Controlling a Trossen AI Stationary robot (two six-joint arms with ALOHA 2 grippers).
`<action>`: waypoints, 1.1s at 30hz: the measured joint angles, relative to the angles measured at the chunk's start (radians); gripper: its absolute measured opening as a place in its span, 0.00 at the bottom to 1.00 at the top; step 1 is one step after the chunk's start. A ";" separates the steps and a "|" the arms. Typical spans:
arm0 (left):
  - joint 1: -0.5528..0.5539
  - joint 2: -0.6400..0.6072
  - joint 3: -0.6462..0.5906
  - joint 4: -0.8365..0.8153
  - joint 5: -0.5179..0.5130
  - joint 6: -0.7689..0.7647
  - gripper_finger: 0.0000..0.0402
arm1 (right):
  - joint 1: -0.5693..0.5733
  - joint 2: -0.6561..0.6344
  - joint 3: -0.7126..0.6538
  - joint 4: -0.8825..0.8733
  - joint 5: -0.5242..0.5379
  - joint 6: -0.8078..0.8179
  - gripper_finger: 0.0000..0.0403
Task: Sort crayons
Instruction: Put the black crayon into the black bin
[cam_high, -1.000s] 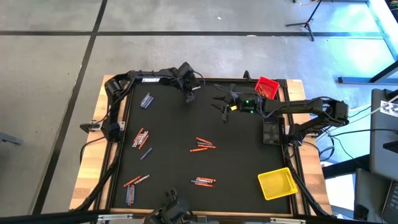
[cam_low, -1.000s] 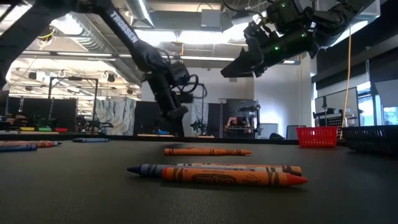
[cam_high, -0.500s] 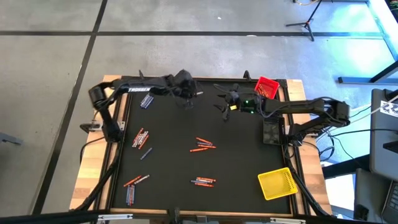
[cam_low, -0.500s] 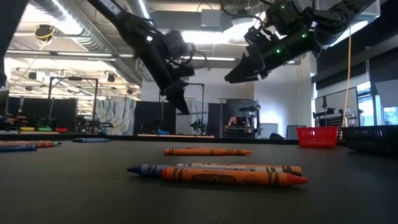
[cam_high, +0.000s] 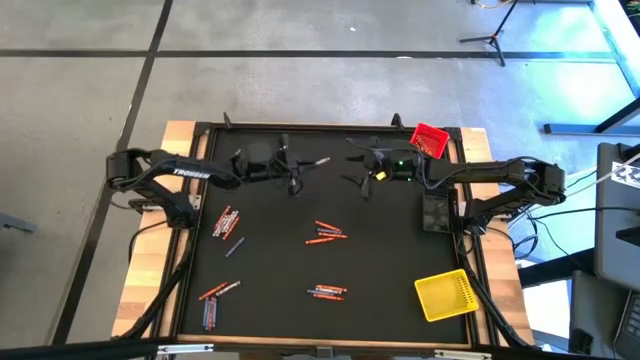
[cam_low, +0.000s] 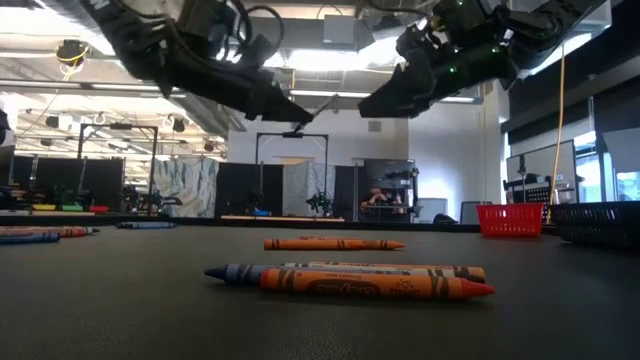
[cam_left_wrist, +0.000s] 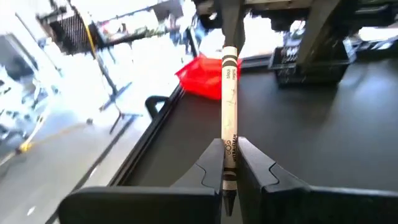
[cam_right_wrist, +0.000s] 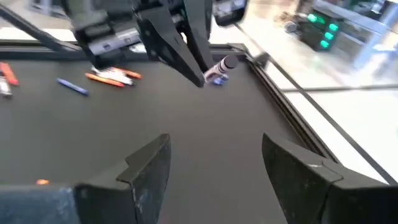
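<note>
My left gripper (cam_high: 298, 168) hangs above the table's far middle, pointing nearly level toward the right, shut on a grey-white crayon (cam_high: 318, 160) that sticks out ahead of it (cam_left_wrist: 230, 93). Facing it, my right gripper (cam_high: 356, 166) stands open in the air with nothing between its fingers (cam_right_wrist: 214, 149); the crayon's free end (cam_right_wrist: 222, 63) is a short way in front of it. Red-orange, blue and grey crayons lie flat on the black mat in small groups (cam_high: 325, 233), (cam_high: 226, 221), (cam_high: 328, 292), (cam_high: 212, 300). My left gripper pinches the crayon between its two fingers (cam_left_wrist: 208, 165) at the wrapper's rear part (cam_left_wrist: 229, 155), with the crayon's near tip reaching back between them. The fingers come nearly level from the table's left and lie along the crayon. It is lifted clear and juts straight forward past the fingertips.
A red bin (cam_high: 430, 140) stands at the far right corner, a yellow bin (cam_high: 445, 295) at the near right and a dark bin (cam_high: 438, 210) between them at the right edge. A few crayons lie close before the low camera (cam_low: 350, 280).
My left gripper has risen from the mat at the far edge with the grey-white crayon, tipped from pointing down to nearly level, and drawn back toward the table's left. The crayon is lifted clear and now points toward my right gripper.
</note>
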 joint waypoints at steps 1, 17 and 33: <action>-0.010 0.000 -0.017 0.027 0.000 -0.002 0.02 | 0.005 0.000 0.000 0.002 -0.023 0.000 0.62; -0.122 0.015 -0.063 0.230 0.101 0.054 0.02 | 0.115 0.104 0.000 0.303 -0.072 -0.069 0.62; -0.149 0.015 -0.063 0.253 0.097 0.053 0.02 | 0.150 0.221 0.001 0.580 -0.077 -0.070 0.22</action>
